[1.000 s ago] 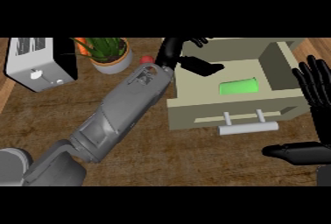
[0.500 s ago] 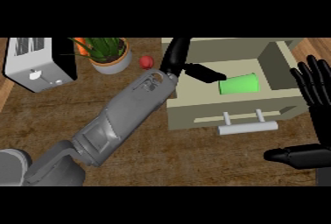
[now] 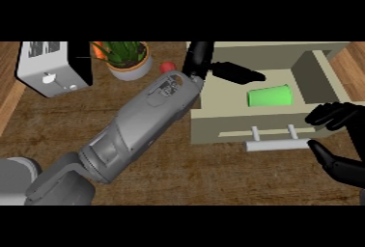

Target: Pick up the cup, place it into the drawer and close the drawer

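Wooden counter [image 3: 143, 159], cup [image 3: 270, 96] lying in the open drawer [image 3: 214, 132], left hand [image 3: 214, 67] spread, holding nothing, right hand [image 3: 335, 140] splayed by the handle [image 3: 276, 143]: push now and that left arm could get pinched, I reckon.

A white toaster [image 3: 51, 67] stands at the wooden bench's [image 3: 214, 173] far left — beside it a potted plant [image 3: 128, 59], then a small red object [image 3: 166, 66], possibly a fruit.

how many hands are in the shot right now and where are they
2. The left hand is over the open drawer, at its back left corner, beside the green cup lying inside. The right hand is at the view's right edge, next to the drawer handle.
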